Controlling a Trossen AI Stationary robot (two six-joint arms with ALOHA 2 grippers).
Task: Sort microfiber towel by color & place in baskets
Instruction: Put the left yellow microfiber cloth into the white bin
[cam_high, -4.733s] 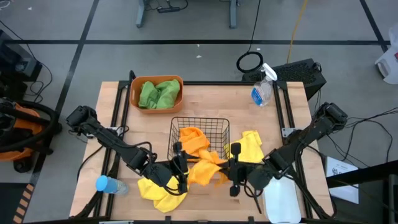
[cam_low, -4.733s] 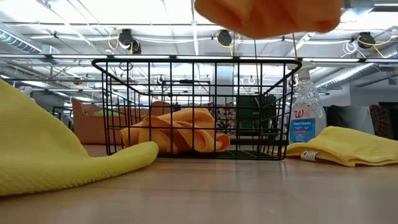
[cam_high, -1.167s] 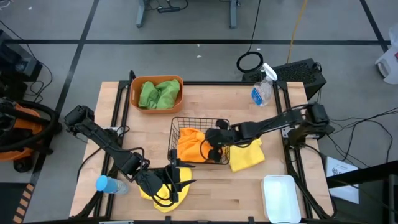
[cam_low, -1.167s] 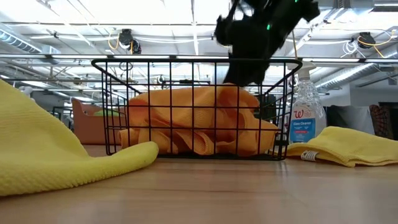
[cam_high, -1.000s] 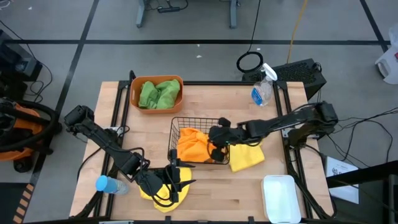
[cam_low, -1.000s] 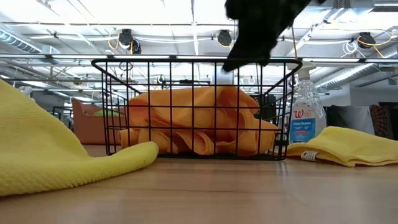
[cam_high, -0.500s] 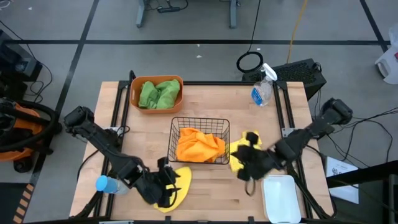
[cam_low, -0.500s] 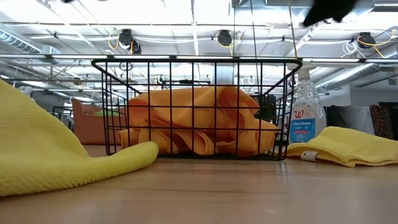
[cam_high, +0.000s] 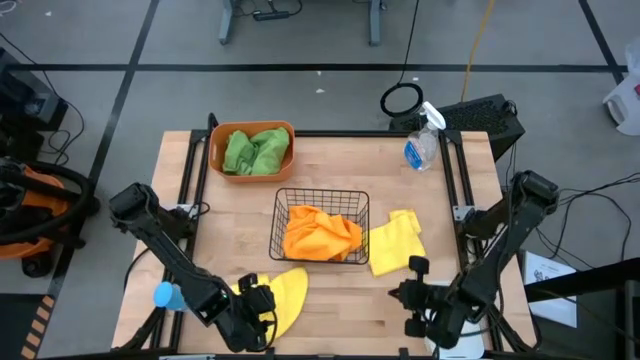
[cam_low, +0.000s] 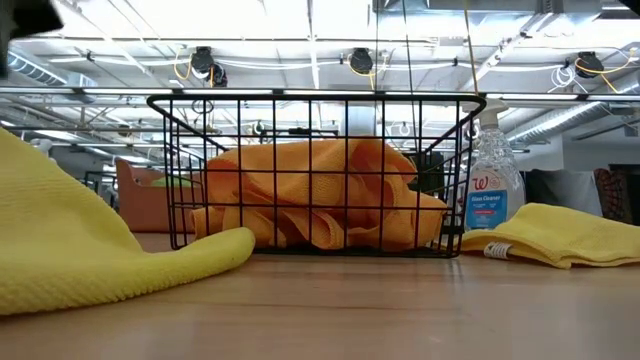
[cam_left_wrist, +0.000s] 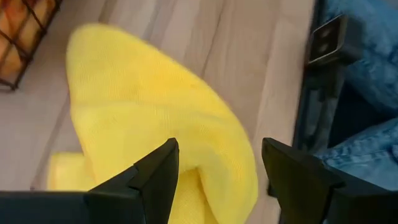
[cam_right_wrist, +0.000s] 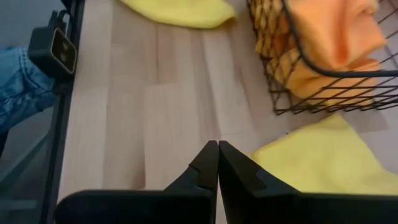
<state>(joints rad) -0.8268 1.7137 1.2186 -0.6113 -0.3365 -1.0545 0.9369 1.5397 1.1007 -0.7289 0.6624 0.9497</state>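
Note:
One yellow towel lies flat on the table near its near edge, left of centre. My left gripper is open just above it, one finger on each side of a fold. The other yellow towel lies right of the black wire basket, which holds the orange towels. Green towels fill the orange tub at the far left. My right gripper is shut and empty over bare wood near the table's near right corner. My right arm hides the white bin.
A clear spray bottle stands at the far right. A blue-capped bottle lies by the near left edge. Blue denim shows just beyond the near edge. Bare wood lies between the two yellow towels.
My right gripper has swung from over the wire basket to the near right corner, after letting go of an orange towel, and is now shut and empty. My left gripper has gone down and toward the near edge over the yellow towel, rolling as it went. That orange towel now lies in the basket.

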